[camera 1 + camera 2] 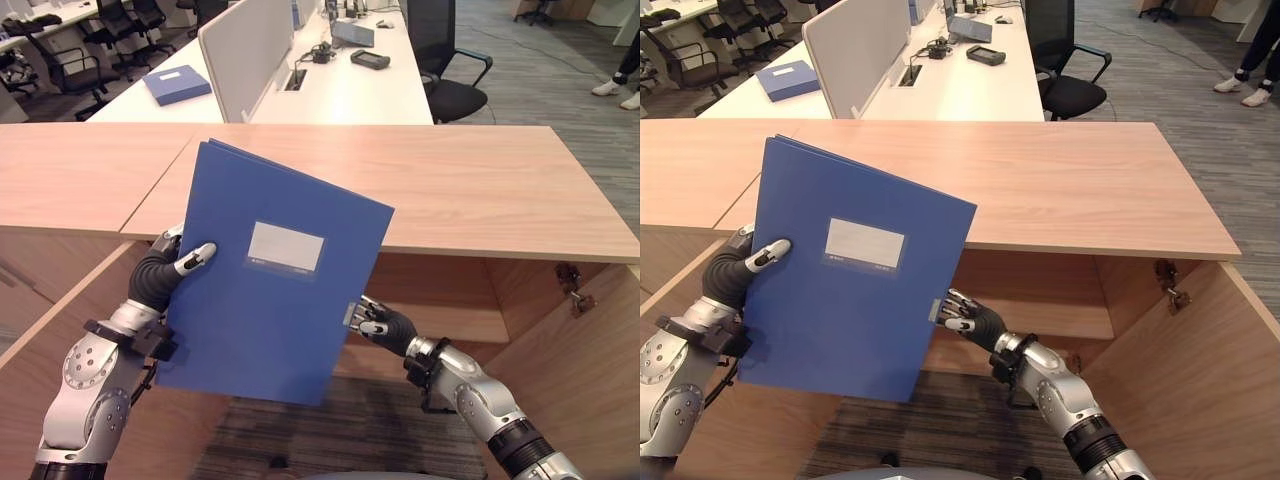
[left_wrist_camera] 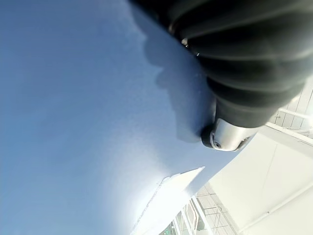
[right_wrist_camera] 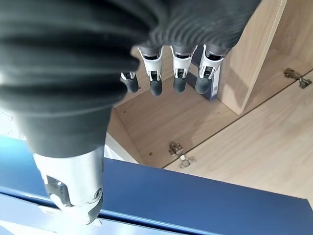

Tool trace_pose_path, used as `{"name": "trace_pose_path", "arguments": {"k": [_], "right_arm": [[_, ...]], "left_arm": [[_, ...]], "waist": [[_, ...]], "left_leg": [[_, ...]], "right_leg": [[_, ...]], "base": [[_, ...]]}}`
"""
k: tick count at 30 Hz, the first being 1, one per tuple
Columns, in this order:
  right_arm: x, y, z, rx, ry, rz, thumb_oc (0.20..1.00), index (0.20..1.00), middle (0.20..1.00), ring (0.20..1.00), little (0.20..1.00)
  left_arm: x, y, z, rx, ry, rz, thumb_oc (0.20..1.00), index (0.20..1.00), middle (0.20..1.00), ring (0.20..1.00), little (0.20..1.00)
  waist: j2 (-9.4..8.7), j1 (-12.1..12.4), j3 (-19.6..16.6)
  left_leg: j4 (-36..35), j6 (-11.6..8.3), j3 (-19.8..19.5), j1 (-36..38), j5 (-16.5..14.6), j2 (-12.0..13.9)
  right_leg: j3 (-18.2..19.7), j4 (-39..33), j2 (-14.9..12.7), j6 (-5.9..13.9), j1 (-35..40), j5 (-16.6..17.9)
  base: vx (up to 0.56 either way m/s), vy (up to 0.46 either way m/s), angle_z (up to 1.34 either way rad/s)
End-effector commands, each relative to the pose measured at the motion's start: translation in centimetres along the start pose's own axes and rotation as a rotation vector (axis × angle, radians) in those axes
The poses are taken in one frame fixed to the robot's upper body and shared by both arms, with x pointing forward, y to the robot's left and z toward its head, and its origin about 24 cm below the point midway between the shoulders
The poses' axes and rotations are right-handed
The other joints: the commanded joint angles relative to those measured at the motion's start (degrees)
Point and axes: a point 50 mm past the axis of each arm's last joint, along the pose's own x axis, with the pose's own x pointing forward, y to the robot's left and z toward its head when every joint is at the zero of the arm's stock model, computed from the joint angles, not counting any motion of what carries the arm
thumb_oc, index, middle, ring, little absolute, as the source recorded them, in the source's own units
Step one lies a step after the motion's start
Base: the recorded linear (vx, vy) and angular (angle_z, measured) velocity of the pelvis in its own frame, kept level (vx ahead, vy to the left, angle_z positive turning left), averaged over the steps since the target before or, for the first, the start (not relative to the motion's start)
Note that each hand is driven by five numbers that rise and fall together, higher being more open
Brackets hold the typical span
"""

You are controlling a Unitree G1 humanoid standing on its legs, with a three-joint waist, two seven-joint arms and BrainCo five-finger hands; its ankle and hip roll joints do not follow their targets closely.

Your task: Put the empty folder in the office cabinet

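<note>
Office room with grey floor; white table (image 1: 350, 95) in the background, divided by a pale partition screen (image 1: 245, 50), carrying a second blue folder (image 1: 177, 83) lying flat and some dark devices. Black office chair (image 1: 445, 70) stood beside that table; a person's shoes (image 1: 615, 90) showed at the far right edge.

Foreground item: office cabinet (image 1: 480, 180), light wood, long flat top, its front open below. We saw a door leaf (image 1: 585, 380) swung out at the right with a metal hinge (image 1: 570, 278) on its inner face. Inside we noted a wooden shelf (image 1: 440, 320); in the right wrist view a small dark blue object (image 3: 211, 88) stood against the inner wall, its kind not clear to us.

Task item: blue folder (image 1: 270, 280), closed, with a white label on its cover, held upright and slightly tilted in front of the cabinet opening, above the floor, its upper corner overlapping the cabinet top in our view.

Left hand (image 1: 165, 272): clamped on the folder's left edge, thumb across the front cover, fingers behind the folder and hidden from us.

Right hand (image 1: 378, 322): at the folder's lower right edge, thumb pressed on the edge, fingers straight and pointing into the cabinet; we could not tell whether those fingers touched the folder's back.
</note>
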Motion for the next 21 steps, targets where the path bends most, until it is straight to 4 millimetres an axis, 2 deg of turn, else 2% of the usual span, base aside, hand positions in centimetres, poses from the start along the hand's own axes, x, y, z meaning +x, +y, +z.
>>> {"name": "trace_pose_path", "arguments": {"k": [1, 4, 14, 21], "right_arm": [[1.5, 2.4, 2.9, -0.022, -0.144, 0.135, 1.0, 1.0, 1.0, 1.0, 1.0], [1.5, 2.7, 3.6, -0.041, -0.171, 0.144, 1.0, 1.0, 1.0, 1.0, 1.0], [1.7, 3.1, 4.2, -0.049, -0.2, 0.136, 1.0, 1.0, 1.0, 1.0, 1.0], [2.2, 3.6, 4.4, -0.047, -0.209, 0.153, 1.0, 1.0, 1.0, 1.0, 1.0]], "left_arm": [[1.2, 0.8, 4.1, 0.151, -0.158, -0.02, 0.2, 0.2, 0.2, 0.2, 0.2], [1.3, 1.2, 5.2, 0.271, -0.22, 0.062, 0.2, 0.2, 0.2, 0.2, 0.2], [1.6, 0.2, 5.2, 0.317, -0.265, 0.088, 0.2, 0.2, 0.2, 0.2, 0.2], [1.9, -0.3, 4.7, 0.283, -0.275, 0.087, 0.2, 0.2, 0.2, 0.2, 0.2]], "waist": [[-1.59, 0.3, 0.2], [-1.92, 0.3, 0.1], [-2.18, 0.2, 0.1], [-2.29, 0.2, 0.2]], "left_leg": [[0.1, 0.25, -3.7, 0.9, -3.7, -0.7], [0.1, 0.17, -3.7, 0.8, -3.8, -0.7], [0.1, 0.27, -3.7, 0.8, -4.0, -0.6], [0.1, 0.23, -3.6, 0.9, -4.0, -0.5]], "right_leg": [[0.5, 0.7, -1.1, 2.17, 4.4, -6.1], [0.5, 0.8, -1.1, 2.07, 4.3, -6.3], [0.6, 0.7, -1.0, 1.9, 4.4, -6.5], [0.6, 0.6, -0.9, 1.81, 4.5, -6.5]], "base": [[0.0, 0.0, 0.0], [0.0, 0.0, 0.0], [0.0, 0.0, 0.0], [0.0, 0.0, 0.0]]}}
